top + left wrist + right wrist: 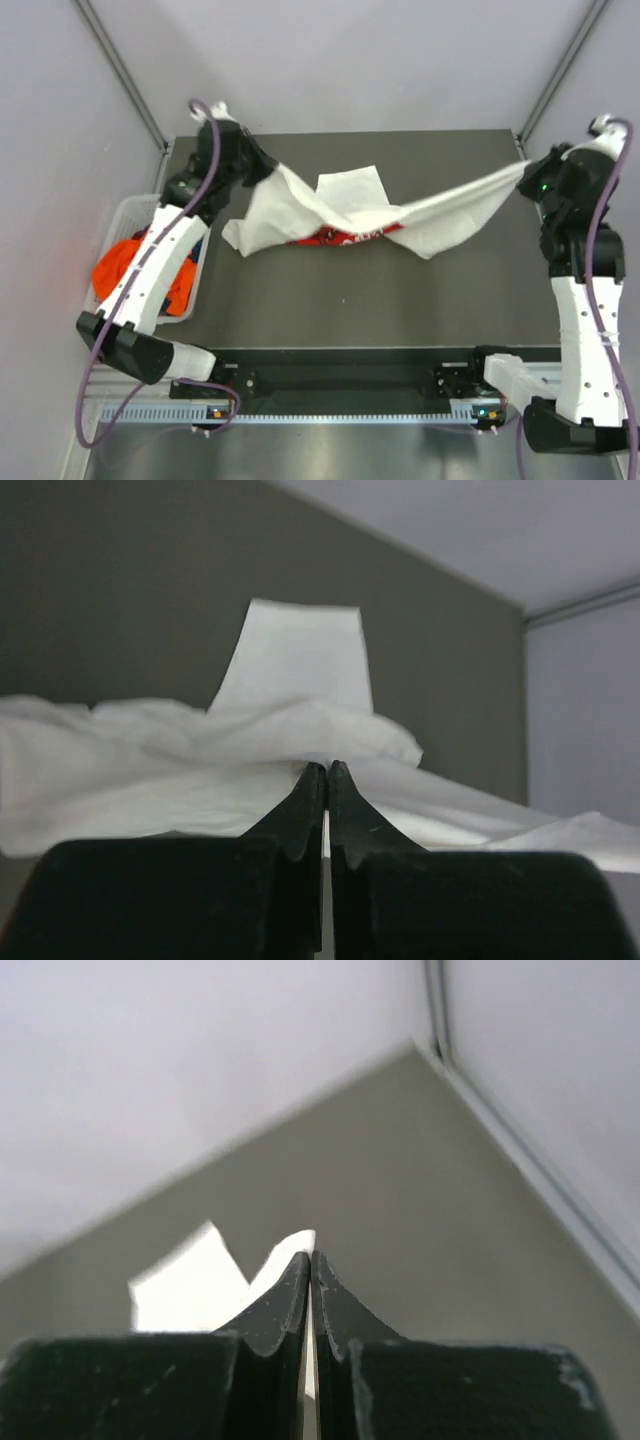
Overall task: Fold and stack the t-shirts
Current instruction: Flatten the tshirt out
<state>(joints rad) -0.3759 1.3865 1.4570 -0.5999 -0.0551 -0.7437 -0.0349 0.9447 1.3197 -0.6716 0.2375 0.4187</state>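
Note:
A white t-shirt with a red print (370, 222) hangs stretched between both grippers over the dark table (380, 300), its middle sagging onto the surface. My left gripper (268, 168) is shut on its left end; the cloth (200, 760) bunches at the fingertips in the left wrist view. My right gripper (527, 172) is shut on its right end, a white edge (290, 1250) showing at the tips. A part of the same t-shirt (350, 186) lies flat behind, also seen in the left wrist view (295, 655).
A white basket (125, 215) at the table's left edge holds orange and blue garments (125, 265). Grey walls close in the back and sides. Metal frame posts run along the back corners.

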